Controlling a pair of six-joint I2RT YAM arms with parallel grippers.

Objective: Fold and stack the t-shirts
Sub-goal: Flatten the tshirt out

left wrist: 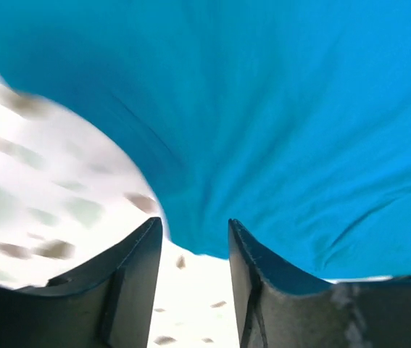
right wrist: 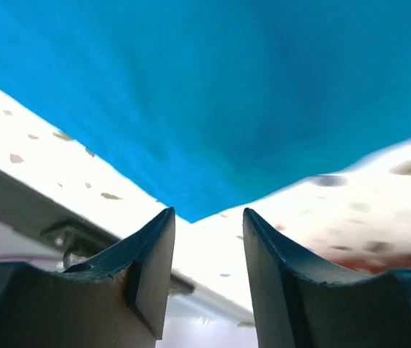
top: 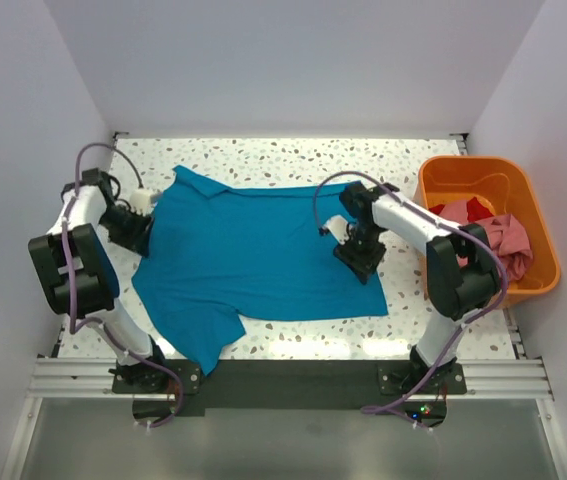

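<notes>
The teal-blue t-shirt (top: pixel 253 260) lies spread flat on the speckled table (top: pixel 293 155), one sleeve toward the near edge. My left gripper (top: pixel 133 232) is low at the shirt's left edge. In the left wrist view it (left wrist: pixel 194 232) is open and empty, with the shirt's edge (left wrist: pixel 263 130) just ahead of the fingertips. My right gripper (top: pixel 360 255) is over the shirt's right part. In the right wrist view it (right wrist: pixel 209 217) is open and empty, with a shirt corner (right wrist: pixel 191 145) just ahead of it. Pink (top: pixel 508 240) and red (top: pixel 468 210) shirts lie bunched in the tub.
The orange plastic tub (top: pixel 463 175) stands at the table's right side, close to my right arm. White walls enclose the table at the left, back and right. A metal rail (top: pixel 283 375) runs along the near edge.
</notes>
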